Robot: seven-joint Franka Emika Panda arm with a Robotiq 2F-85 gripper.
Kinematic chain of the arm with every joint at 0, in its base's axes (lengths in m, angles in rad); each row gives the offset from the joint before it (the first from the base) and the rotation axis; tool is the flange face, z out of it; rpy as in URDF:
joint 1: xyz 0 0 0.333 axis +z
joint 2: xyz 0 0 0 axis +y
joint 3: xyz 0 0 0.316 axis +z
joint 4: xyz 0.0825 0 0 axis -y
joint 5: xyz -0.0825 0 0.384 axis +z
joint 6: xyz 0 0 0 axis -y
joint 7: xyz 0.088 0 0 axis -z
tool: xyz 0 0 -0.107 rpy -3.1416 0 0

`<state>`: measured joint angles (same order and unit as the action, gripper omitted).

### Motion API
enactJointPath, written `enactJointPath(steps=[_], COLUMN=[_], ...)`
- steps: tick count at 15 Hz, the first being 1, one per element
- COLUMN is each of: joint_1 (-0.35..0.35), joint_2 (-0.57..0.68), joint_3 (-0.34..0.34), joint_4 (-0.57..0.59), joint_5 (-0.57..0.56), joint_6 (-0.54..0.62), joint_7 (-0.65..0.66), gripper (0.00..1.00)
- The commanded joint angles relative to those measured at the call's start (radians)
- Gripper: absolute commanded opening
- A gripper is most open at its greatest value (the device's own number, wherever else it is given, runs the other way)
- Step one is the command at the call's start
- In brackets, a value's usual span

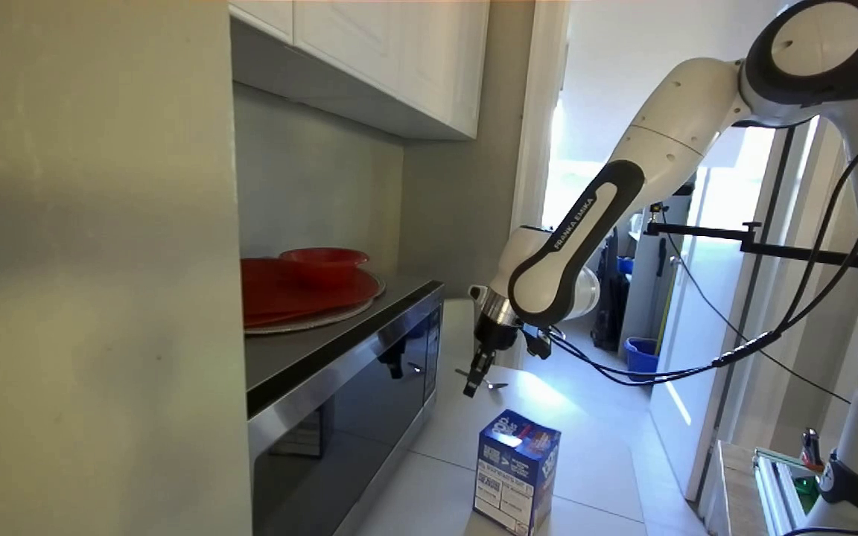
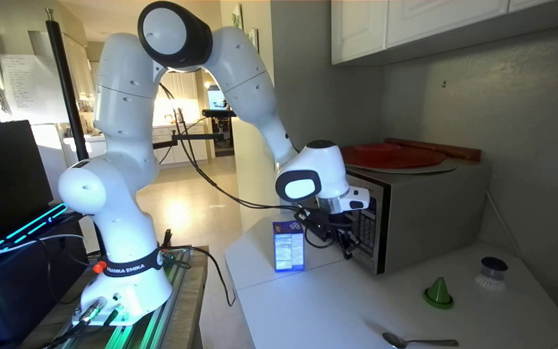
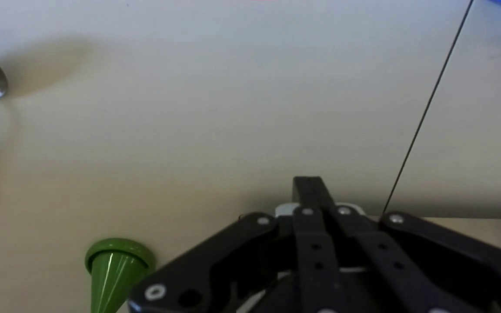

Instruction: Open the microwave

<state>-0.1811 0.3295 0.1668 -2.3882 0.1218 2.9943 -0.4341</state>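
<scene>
Jaws together, tips meeting, nothing pinched, and the gripper (image 1: 470, 390) slants down just off the far, right end of the microwave (image 1: 369, 424), bare gap between in an exterior view. In an exterior view the ctrl panel (image 2: 367, 228) is right behind it, so I reckon that's the target; can't make out how the door (image 1: 302, 484) releases. If it's a press: use the paired tips as a poker, square up to the panel, push slow, then back off ASAP so the door can swing. If it's a pull: part them 1st & hook the steel strip (image 1: 317, 388) up top. Microwave sits on the white counter (image 2: 317, 310), door closed AFAICT, so approach stage only, imo. Out front stands the blue-and-white box (image 1: 515, 473), close enough to foul the swing, I'd guess; pls mind it, & the trailing cables (image 1: 743, 351) too. Green cone (image 2: 439, 292) and spoon (image 2: 417, 342), near right in an exterior view, are no bother rn.
</scene>
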Motion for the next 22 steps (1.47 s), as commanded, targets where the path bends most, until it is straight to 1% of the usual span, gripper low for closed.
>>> enactJointPath(steps=[1, 3, 4, 6, 10, 13, 17, 22], joint_1=[-0.059, -0.078, -0.097, -0.106, -0.102, -0.100, -0.087, -0.079], joint_2=[0.069, 0.102, 0.119, 0.146, 0.202, 0.234, 0.273, 0.303], joint_3=[0.054, 0.071, 0.092, 0.102, 0.077, 0.071, 0.055, 0.040], joint_4=[0.035, 0.051, 0.060, 0.071, 0.100, 0.121, 0.153, 0.175], joint_5=[-0.020, -0.041, -0.043, -0.070, -0.168, -0.220, -0.267, -0.297], joint_6=[0.059, 0.083, 0.096, 0.132, 0.202, 0.237, 0.286, 0.318], joint_7=[-0.031, -0.032, -0.032, -0.026, -0.003, 0.021, 0.054, 0.085], gripper=[0.00, 0.00, 0.00, 0.00, 0.00, 0.00, 0.00, 0.00])
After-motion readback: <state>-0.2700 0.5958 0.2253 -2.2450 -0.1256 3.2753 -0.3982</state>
